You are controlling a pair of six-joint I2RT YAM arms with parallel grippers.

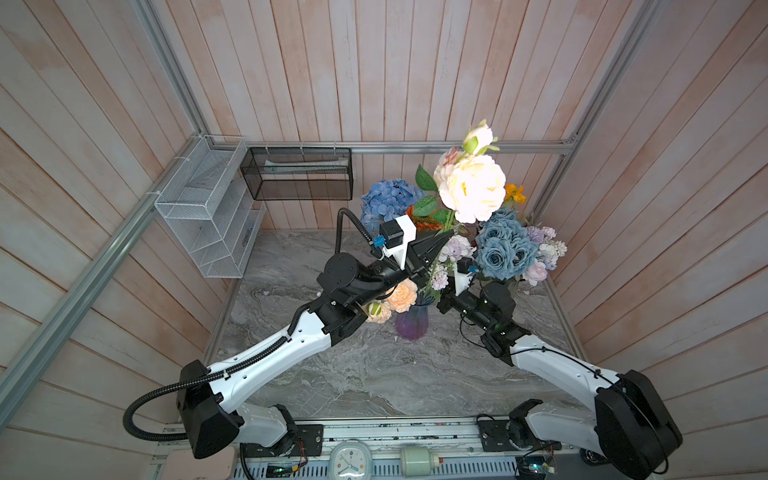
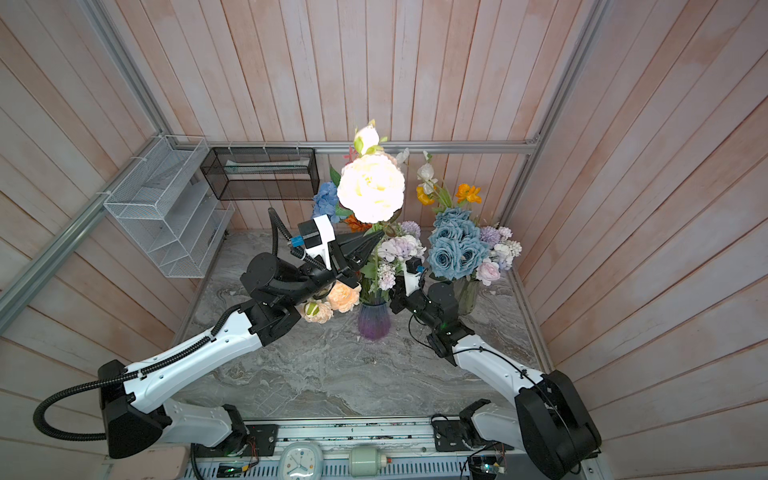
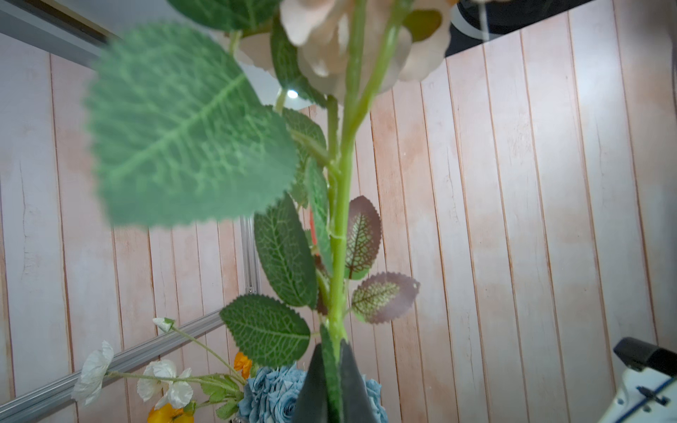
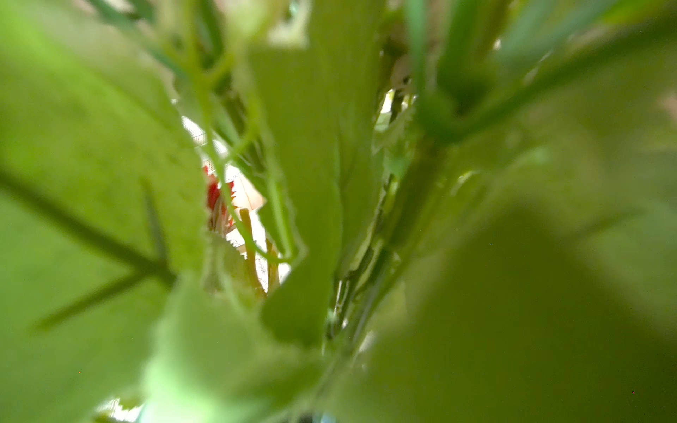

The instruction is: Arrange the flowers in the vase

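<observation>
My left gripper [image 1: 448,235] [image 3: 331,382] is raised above the vase and shut on the green stem [image 3: 340,256] of a large cream rose [image 1: 473,189] [image 2: 371,189]. The purple glass vase [image 1: 411,323] [image 2: 374,322] stands mid-table with lilac-white clusters [image 2: 399,249] and other stems in it. Peach roses [image 1: 401,295] [image 2: 343,297] lean out under the left arm. My right gripper [image 2: 392,298] reaches into the stems just above the vase mouth. In the right wrist view blurred leaves hide its fingers, and stems [image 4: 366,285] converge toward them.
A clear vase [image 2: 467,296] at the right holds dusty-blue roses [image 1: 500,245], orange and white poppies [image 2: 467,193]. A blue hydrangea [image 1: 384,201] stands behind. A white wire basket [image 1: 203,208] hangs on the left wall and a black mesh basket [image 1: 299,174] on the back wall. Plank walls close in.
</observation>
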